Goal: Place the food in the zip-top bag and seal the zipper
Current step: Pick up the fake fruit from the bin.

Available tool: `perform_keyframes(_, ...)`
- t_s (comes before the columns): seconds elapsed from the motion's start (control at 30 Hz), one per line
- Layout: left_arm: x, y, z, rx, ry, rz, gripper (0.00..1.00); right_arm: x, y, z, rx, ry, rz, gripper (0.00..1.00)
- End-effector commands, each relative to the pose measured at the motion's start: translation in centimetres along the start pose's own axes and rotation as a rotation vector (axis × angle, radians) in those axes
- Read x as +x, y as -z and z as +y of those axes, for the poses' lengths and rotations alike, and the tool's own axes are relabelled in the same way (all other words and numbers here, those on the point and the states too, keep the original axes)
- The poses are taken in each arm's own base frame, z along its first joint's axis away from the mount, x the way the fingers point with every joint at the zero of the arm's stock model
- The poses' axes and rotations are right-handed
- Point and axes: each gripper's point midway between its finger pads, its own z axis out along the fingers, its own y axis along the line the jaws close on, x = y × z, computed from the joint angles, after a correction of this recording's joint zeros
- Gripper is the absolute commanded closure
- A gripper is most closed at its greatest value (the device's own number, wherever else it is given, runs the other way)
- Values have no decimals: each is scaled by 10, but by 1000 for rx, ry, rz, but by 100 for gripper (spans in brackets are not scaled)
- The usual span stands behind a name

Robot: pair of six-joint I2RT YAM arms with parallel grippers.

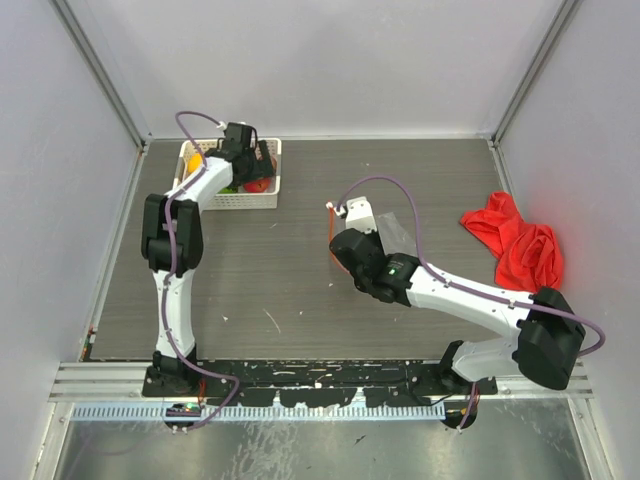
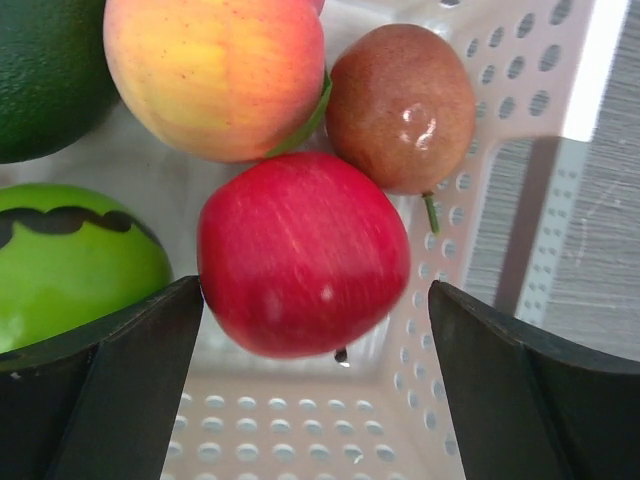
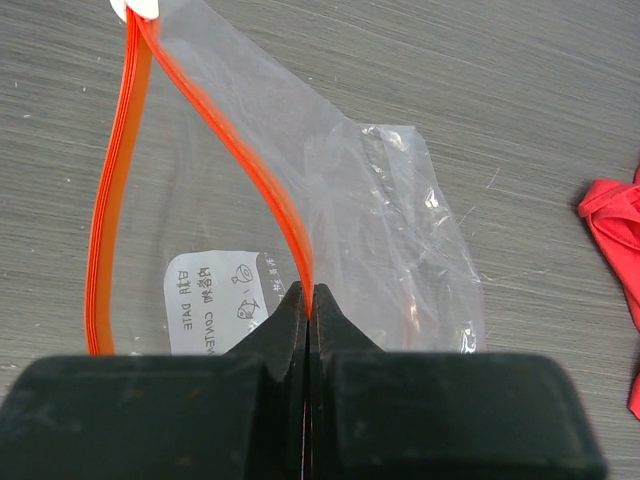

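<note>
My left gripper point(image 2: 315, 340) is open inside the white lattice basket point(image 1: 231, 199), its jaws either side of a red fruit point(image 2: 303, 252). Around it lie a peach-pink fruit point(image 2: 215, 75), a brown fruit point(image 2: 402, 105), a light green fruit point(image 2: 70, 260) and a dark green fruit point(image 2: 45, 70). My right gripper point(image 3: 309, 300) is shut on the upper orange-red zipper strip point(image 3: 240, 160) of the clear zip-top bag point(image 3: 380, 220), holding its mouth open above the table. The white slider tab point(image 3: 138, 8) sits at the strip's far end. In the top view the gripper point(image 1: 345, 240) is at mid-table.
A red cloth point(image 1: 515, 240) lies crumpled at the right side of the table and also shows in the right wrist view point(image 3: 615, 230). The basket stands at the back left near the wall. The basket's perforated wall point(image 2: 500, 150) is close on the left gripper's right.
</note>
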Motion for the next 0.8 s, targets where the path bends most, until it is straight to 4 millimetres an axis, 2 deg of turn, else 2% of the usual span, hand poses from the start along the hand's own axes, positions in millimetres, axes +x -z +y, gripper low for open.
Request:
perform_keyframes(0.0,-17,-9,6,-13,-5,-26,4,-24,0,8,-19,-71,-48,100)
perform_keyframes(0.2,-15,-21,13,-27,-21,-14,9,-20,-2,12,-25,-62,-38,100)
perform_keyframes(0.3,-18,-18,12,-21,-31,-23,12,-20,-3,13,-26,-56,-36,100)
perform_keyframes(0.33,-18,-16,12,-20,-35,-26,16,-20,-3,13,-27,-56,-36,100)
perform_keyframes(0.53,-25,6,6,30,-41,-68,36,-23,-2,13,-32,-61,-40,100)
perform_keyframes(0.73,-36,41,-4,99,-27,-120,55,-28,1,10,-32,-74,-53,100)
perform_keyframes(0.77,-33,46,-4,109,-17,-119,57,-29,1,10,-31,-76,-54,100)
